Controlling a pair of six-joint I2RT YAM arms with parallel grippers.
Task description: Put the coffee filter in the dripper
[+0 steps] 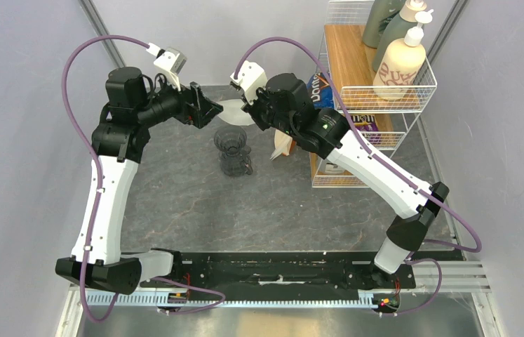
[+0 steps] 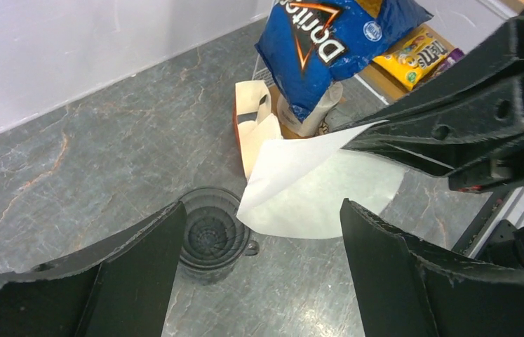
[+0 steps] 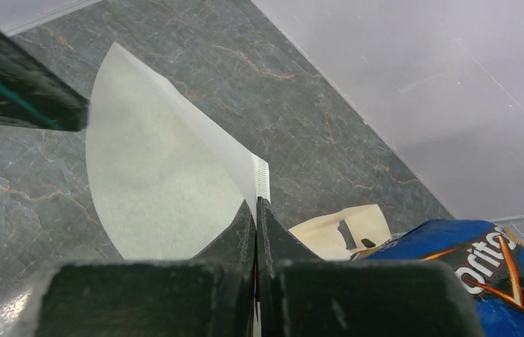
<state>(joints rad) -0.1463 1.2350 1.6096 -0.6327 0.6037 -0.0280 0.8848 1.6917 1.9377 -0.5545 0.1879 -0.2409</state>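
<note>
Near ribbed dripper (image 1: 232, 149), right end effector (image 3: 256, 205) pinches thin coffee filter (image 3: 160, 189)

top: high overhead from near side, facing down | wrists: close, facing each other | shared: coffee filter (image 1: 234, 114)

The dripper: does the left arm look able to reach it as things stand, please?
Probably yes. The left gripper is open and empty, and the dripper stands uncovered on a glass jug below it; the filter, pinched by the right gripper, hangs beside that path, not across it.
</note>
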